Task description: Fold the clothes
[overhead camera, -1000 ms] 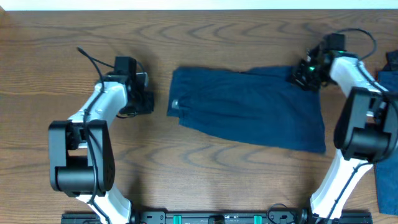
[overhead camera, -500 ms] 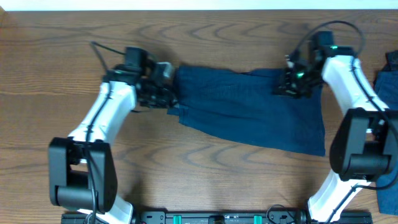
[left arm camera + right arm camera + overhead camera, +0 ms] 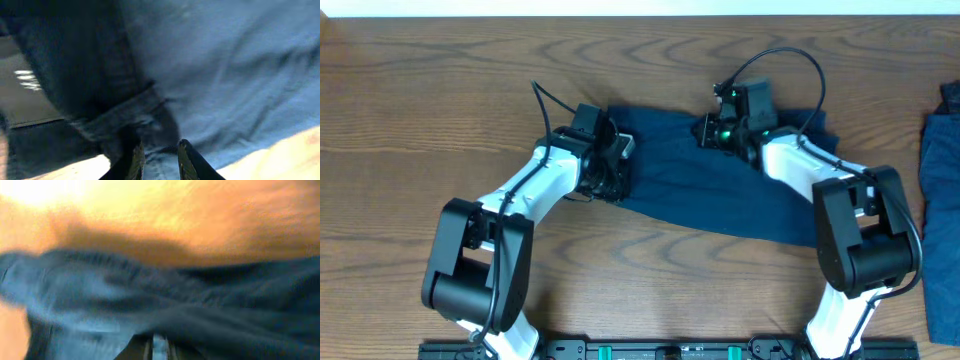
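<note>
The clothes, a dark navy garment, lie flat across the middle of the wooden table. My left gripper is at the garment's left end. In the left wrist view its two fingers stand narrow with a bunch of the fabric pinched between them. My right gripper is over the far edge near the middle. In the blurred right wrist view its jaws are almost together with a thin strip of the navy fabric between them.
A brighter medium-blue fabric heap lies along the right table edge, just beyond the right arm's base. The arms' mounting rail runs along the front edge. Bare wood surrounds the garment.
Both grippers moved inward. The left went from beside the garment onto its left end; the right swept left along the far edge with fabric in it. Both pairs of jaws narrowed.
</note>
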`<move>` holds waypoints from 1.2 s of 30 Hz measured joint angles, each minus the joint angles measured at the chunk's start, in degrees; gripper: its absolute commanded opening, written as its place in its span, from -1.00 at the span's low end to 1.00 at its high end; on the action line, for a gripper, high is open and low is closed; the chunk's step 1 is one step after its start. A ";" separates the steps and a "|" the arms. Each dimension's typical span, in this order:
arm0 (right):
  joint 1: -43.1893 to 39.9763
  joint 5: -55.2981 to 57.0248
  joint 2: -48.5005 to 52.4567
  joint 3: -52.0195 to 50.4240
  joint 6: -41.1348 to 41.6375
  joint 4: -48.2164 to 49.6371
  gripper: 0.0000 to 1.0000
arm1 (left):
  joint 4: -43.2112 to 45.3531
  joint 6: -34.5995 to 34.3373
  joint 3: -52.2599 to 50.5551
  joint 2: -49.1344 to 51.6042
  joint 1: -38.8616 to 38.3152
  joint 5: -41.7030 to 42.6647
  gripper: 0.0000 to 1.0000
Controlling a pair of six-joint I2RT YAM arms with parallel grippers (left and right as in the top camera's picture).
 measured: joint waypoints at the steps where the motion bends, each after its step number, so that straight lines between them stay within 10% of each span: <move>1: 0.07 2.71 0.04 -0.24 1.95 1.40 -0.93 | -0.09 0.02 0.00 0.22 0.00 -0.39 -0.49; 9: -6.73 12.72 -0.11 1.62 4.20 -2.05 -0.81 | -1.42 0.02 0.00 0.72 0.07 -4.28 -0.50; 20: -17.44 0.94 -12.57 6.93 -10.19 -38.60 -0.61 | -1.66 0.02 0.00 0.72 1.64 -5.75 -0.50; 26: -16.76 2.45 -7.96 1.31 -10.32 -36.09 -0.70 | -2.08 0.00 0.00 0.72 1.64 -5.84 -0.48; 36: -16.98 2.69 -3.72 0.11 -9.33 -34.01 -0.73 | -6.58 -0.68 1.25 0.66 2.14 -5.53 0.11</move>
